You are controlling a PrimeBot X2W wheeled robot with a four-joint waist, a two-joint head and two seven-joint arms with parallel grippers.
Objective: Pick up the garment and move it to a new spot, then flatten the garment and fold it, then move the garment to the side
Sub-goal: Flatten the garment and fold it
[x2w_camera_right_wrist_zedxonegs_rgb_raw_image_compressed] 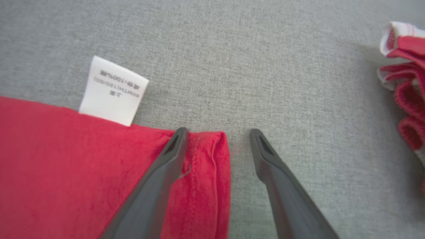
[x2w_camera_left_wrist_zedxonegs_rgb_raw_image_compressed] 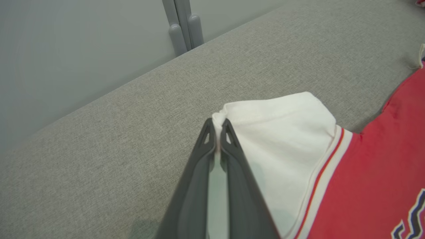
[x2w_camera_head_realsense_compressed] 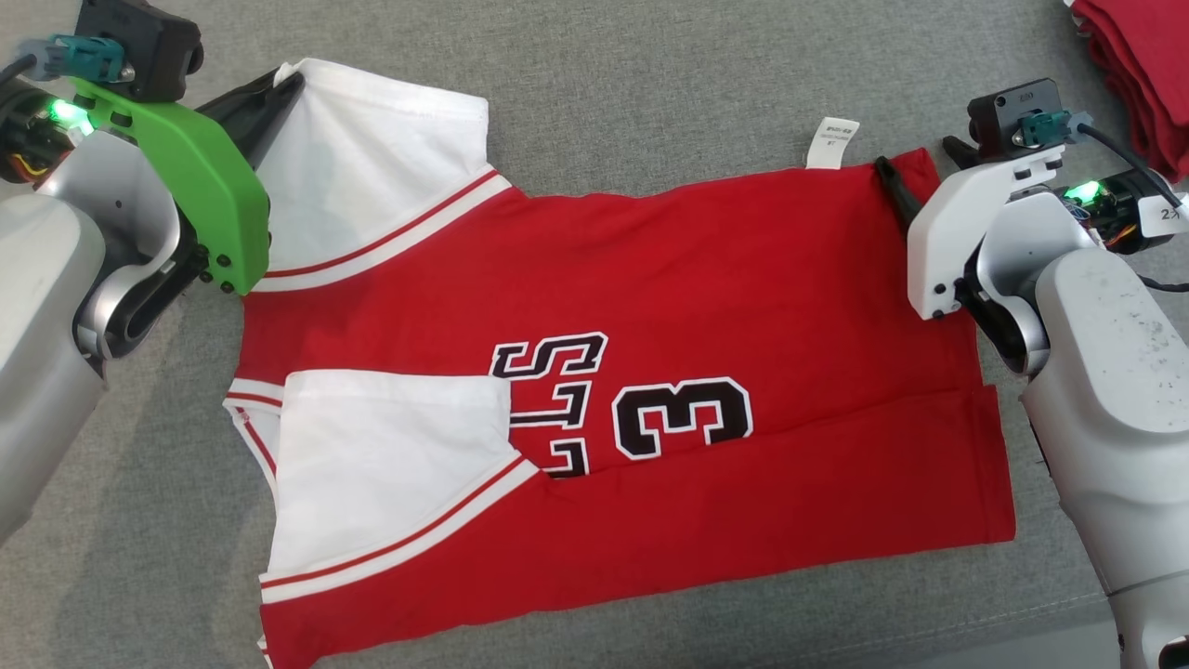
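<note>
The jersey [x2w_camera_head_realsense_compressed: 650,279] lies spread on the grey cushion [x2w_camera_head_realsense_compressed: 650,93] in the middle of the head view, neck end toward 9 o'clock and hem toward 3 o'clock. It is red with white sleeves, and a black "3" and black letters show on the front. The strip along its 6 o'clock side is folded up over the front, and the near sleeve [x2w_camera_head_realsense_compressed: 390,465] lies on the chest, covering part of the letters.

The far sleeve [x2w_camera_head_realsense_compressed: 372,158] points to 11 o'clock. The left gripper [x2w_camera_head_realsense_compressed: 288,79] is at that sleeve's 10 o'clock corner. In the left wrist view its fingers [x2w_camera_left_wrist_zedxonegs_rgb_raw_image_compressed: 217,124] are pressed together, with the white sleeve edge pinched between the tips and bunched just above them.

The right gripper [x2w_camera_head_realsense_compressed: 920,163] is at 2 o'clock, at the hem's far corner. In the right wrist view its fingers [x2w_camera_right_wrist_zedxonegs_rgb_raw_image_compressed: 218,132] stand well apart: one lies over the red cloth just inside the corner, the other over bare cushion beside it, so the corner sits between them. I cannot tell whether either finger touches the cloth.

A white label [x2w_camera_head_realsense_compressed: 833,141] sticks out from the far edge, just at 9 o'clock of that corner. A pile [x2w_camera_head_realsense_compressed: 1143,65] of red clothes lies at 2 o'clock, apart from the jersey.
</note>
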